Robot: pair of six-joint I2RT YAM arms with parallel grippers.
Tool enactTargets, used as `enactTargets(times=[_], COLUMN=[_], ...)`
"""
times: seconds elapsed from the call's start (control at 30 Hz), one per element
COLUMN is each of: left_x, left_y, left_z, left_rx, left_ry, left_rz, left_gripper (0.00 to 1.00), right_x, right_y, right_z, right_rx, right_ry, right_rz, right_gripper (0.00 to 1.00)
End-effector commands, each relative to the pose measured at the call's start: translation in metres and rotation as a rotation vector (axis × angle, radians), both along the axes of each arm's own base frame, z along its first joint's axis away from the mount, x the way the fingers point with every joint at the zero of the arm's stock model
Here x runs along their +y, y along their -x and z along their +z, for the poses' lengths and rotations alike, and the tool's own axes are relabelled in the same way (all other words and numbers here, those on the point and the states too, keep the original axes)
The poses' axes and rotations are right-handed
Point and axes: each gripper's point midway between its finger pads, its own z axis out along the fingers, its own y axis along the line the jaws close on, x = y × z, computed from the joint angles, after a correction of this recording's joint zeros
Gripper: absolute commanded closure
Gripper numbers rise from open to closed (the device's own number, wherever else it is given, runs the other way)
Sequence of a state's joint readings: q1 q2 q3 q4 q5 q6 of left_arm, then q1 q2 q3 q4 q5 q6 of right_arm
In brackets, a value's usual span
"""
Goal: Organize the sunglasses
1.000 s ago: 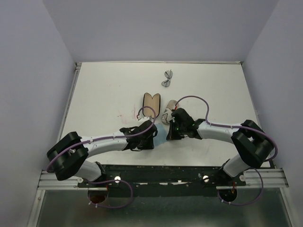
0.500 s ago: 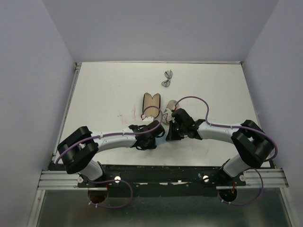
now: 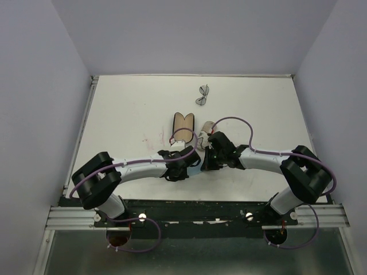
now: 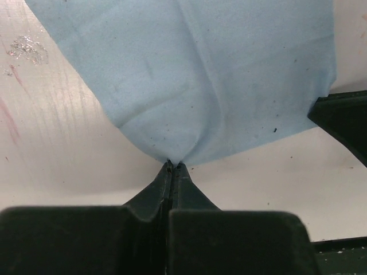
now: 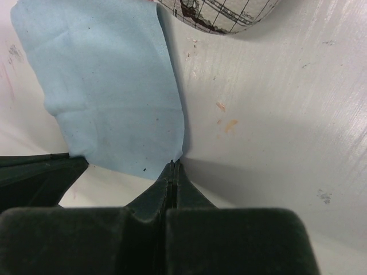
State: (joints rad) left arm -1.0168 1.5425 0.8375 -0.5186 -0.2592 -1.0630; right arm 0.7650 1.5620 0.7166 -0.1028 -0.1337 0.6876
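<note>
Left arm (image 3: 140,167), right arm (image 3: 266,157) reach inward, low | left pincer (image 4: 172,166) clamped on blue cloth (image 4: 195,74) corner | right pincer (image 5: 173,165) clamped likewise

1. A robotics lab test cell: plain pale walls (image 3: 40,86) box in a white desk (image 3: 126,109) on three sides.
2. The left arm (image 3: 137,169) and right arm (image 3: 266,157) are bolted to an aluminium rail (image 3: 327,216) at the desk's near edge, with purple cables (image 3: 243,121) looping along them.
3. The desk top is scuffed, with reddish stains (image 3: 150,139).
</note>
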Motion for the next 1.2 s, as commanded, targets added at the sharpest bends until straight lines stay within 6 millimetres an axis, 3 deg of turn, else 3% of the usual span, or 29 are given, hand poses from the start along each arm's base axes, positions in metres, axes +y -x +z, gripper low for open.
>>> enactTargets(times=[0.0, 0.23, 0.53, 0.73, 0.93, 1.03, 1.17], left_x=[0.008, 0.001, -0.03, -0.049, -0.047, -0.033, -0.021], left_y=[0.001, 0.017, 0.086, 0.119, 0.12, 0.103, 0.075], left_z=[0.011, 0.054, 0.104, 0.127, 0.124, 0.112, 0.1], left_rx=[-0.032, -0.076, 0.016, 0.097, 0.114, 0.079, 0.045], left_ry=[-0.046, 0.007, 0.242, 0.362, 0.358, 0.256, 0.184], left_rz=[-0.057, -0.184, -0.494, -0.618, -0.578, -0.481, -0.372], left_gripper=[1.0, 1.0, 1.0, 1.0, 1.0, 1.0, 1.0], right_x=[0.003, 0.018, 0.009, -0.004, -0.016, -0.022, -0.014], right_y=[0.009, 0.032, 0.082, 0.105, 0.099, 0.077, 0.054], right_z=[0.009, 0.059, 0.111, 0.123, 0.119, 0.111, 0.106], right_rx=[0.007, 0.035, 0.14, 0.199, 0.16, 0.087, 0.024], right_ry=[-0.027, -0.175, -0.306, -0.326, -0.297, -0.248, -0.253], right_rz=[0.049, 0.145, 0.239, 0.224, 0.128, 0.025, -0.027], right_gripper=[0.99, 0.99, 0.99, 0.99, 0.99, 0.99, 0.99])
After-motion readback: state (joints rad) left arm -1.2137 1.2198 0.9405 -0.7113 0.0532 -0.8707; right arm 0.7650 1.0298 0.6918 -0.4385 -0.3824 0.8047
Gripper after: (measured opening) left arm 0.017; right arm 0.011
